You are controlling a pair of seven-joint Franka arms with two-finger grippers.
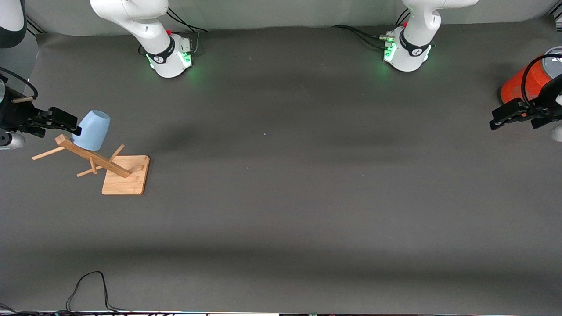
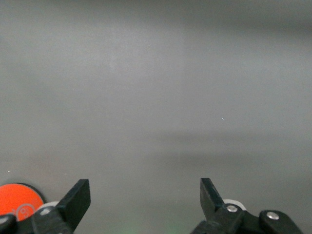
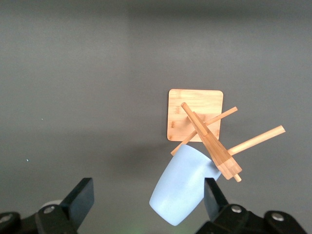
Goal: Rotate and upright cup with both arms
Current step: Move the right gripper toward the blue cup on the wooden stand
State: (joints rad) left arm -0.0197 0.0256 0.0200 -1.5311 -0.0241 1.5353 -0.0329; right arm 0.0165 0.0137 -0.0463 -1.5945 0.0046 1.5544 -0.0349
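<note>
The pale-blue cup [image 1: 93, 129] hangs mouth-down and tilted on a peg of a wooden rack [image 1: 127, 175] near the right arm's end of the table. My right gripper [image 1: 70, 123] is open. In the right wrist view the cup [image 3: 183, 190] shows between the fingers, with the rack [image 3: 195, 114] under it; I cannot tell if cup and fingers touch. My left gripper [image 1: 498, 120] is open and empty above the table at the left arm's end. The left wrist view shows it [image 2: 145, 197] over bare mat.
A large orange cylinder with a grey lid [image 1: 524, 83] stands at the left arm's end, close to the left gripper; it also shows in the left wrist view [image 2: 17, 200]. A black cable [image 1: 88, 285] lies at the table's near edge. Dark mat [image 1: 285, 175] covers the middle.
</note>
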